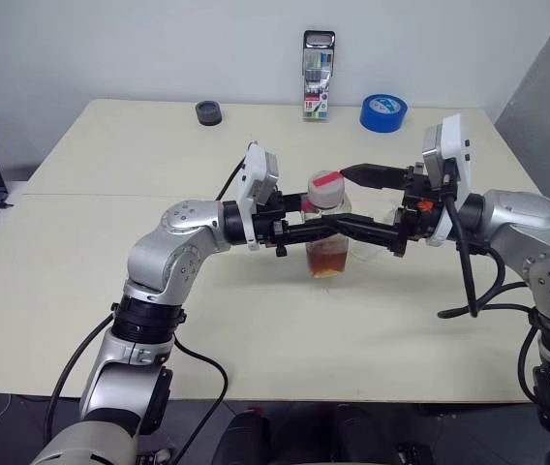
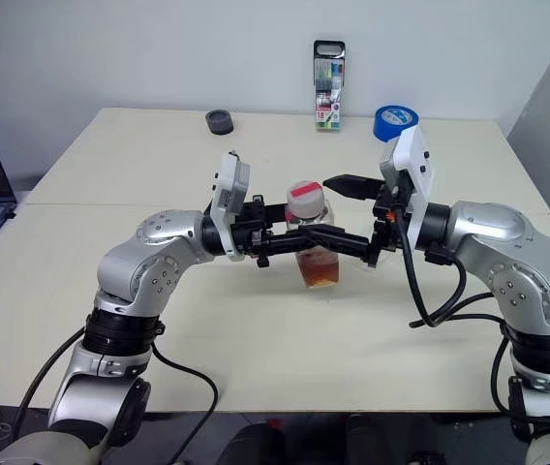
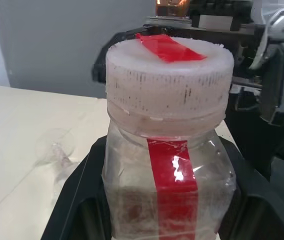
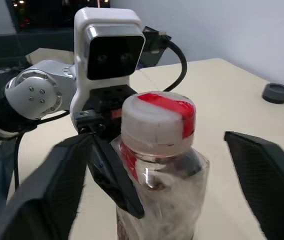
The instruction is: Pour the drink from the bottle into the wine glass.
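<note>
L gripper (image 1: 338, 230) clamps the bottle (image 1: 327, 225) upright mid-table, steadying it; R gripper (image 4: 157, 165), jaws wide, straddles the cap (image 4: 158, 121), prob to unscrew. Wine glass (image 3: 57, 148) lies nearby.

Left gripper (image 1: 348, 226) jaws clamped, reaching right; right gripper (image 4: 167, 165) jaws spread wide, seemingly gripping nothing.

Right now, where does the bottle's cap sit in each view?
Left eye view: the cap is at centre, between the two arms.
Right eye view: the cap is at centre.
Left wrist view: the cap is in the upper middle.
Right wrist view: the cap is at centre.
Shared landmark: its red tape strip.
</note>
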Robot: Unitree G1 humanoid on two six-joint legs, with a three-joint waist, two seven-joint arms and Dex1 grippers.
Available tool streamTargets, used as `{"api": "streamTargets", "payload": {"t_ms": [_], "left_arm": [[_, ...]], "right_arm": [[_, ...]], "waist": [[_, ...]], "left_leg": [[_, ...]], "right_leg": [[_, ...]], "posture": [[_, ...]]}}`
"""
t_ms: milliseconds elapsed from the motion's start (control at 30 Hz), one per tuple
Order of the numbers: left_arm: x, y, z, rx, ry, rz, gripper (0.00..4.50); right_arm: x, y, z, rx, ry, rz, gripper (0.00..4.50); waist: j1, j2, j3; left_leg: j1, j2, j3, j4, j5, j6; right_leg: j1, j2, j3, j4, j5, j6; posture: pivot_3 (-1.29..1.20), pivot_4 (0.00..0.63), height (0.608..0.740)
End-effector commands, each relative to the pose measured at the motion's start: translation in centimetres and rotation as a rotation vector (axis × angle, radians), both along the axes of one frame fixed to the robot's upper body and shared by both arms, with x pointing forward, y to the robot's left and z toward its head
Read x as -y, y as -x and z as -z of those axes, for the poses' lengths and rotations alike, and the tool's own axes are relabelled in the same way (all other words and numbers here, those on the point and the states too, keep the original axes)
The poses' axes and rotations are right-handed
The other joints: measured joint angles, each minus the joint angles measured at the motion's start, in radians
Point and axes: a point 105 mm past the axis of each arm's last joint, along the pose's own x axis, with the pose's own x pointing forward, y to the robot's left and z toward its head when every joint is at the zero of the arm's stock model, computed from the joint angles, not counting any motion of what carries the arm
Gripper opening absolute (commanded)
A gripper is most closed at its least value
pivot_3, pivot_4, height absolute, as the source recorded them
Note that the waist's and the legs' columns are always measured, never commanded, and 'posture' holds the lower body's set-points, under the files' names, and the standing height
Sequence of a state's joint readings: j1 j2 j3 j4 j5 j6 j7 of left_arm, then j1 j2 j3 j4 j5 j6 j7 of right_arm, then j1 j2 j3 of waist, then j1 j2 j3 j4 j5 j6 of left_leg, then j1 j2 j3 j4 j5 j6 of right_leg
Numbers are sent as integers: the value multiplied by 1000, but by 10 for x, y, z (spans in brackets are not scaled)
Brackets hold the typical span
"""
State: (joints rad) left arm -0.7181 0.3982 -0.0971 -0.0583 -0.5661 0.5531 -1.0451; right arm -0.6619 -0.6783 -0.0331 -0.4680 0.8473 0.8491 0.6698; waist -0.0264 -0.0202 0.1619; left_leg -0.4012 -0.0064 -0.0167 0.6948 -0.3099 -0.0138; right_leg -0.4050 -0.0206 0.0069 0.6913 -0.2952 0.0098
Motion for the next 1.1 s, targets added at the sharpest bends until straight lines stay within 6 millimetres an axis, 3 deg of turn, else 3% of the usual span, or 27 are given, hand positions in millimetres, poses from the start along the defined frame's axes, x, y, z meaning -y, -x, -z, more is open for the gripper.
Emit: {"api": "streamTargets", "payload": {"t_ms": [33, 333, 633, 900, 1100], "left_arm": [[-4, 0, -15, 68, 31, -23, 2124], [-8, 0, -12, 77, 16, -34, 2124], [-8, 0, -11, 81, 5, -29, 2124], [-8, 0, -13, 88, 4, -32, 2124], [-9, 1, -12, 89, -8, -34, 2124]], "right_arm": [[1, 6, -10, 61, -58, 109, 4488], [-20, 4, -14, 95, -138, 312, 4488], [-23, 5, -17, 91, -149, 314, 4488], [-23, 5, -10, 76, -101, 282, 1898], [-20, 2, -12, 71, -112, 279, 1795]], "waist": [[0, 0, 0], [-2, 0, 0], [-2, 0, 0], [-3, 0, 0], [-3, 0, 0]], "left_leg": [[0, 0, 0, 0, 0, 0], [0, 0, 0, 0, 2, -3], [0, 0, 0, 0, 2, -3], [0, 0, 0, 0, 0, 0], [0, 0, 0, 0, 0, 0]], "right_leg": [[0, 0, 0, 0, 0, 0], [-1, 0, 0, 2, 0, 0], [-1, 0, 0, 2, 0, 0], [-1, 0, 0, 2, 0, 0], [-1, 0, 0, 2, 0, 0]], "posture": [[0, 150, 740], [0, 150, 740], [0, 150, 740], [0, 150, 740], [0, 150, 740]]}}
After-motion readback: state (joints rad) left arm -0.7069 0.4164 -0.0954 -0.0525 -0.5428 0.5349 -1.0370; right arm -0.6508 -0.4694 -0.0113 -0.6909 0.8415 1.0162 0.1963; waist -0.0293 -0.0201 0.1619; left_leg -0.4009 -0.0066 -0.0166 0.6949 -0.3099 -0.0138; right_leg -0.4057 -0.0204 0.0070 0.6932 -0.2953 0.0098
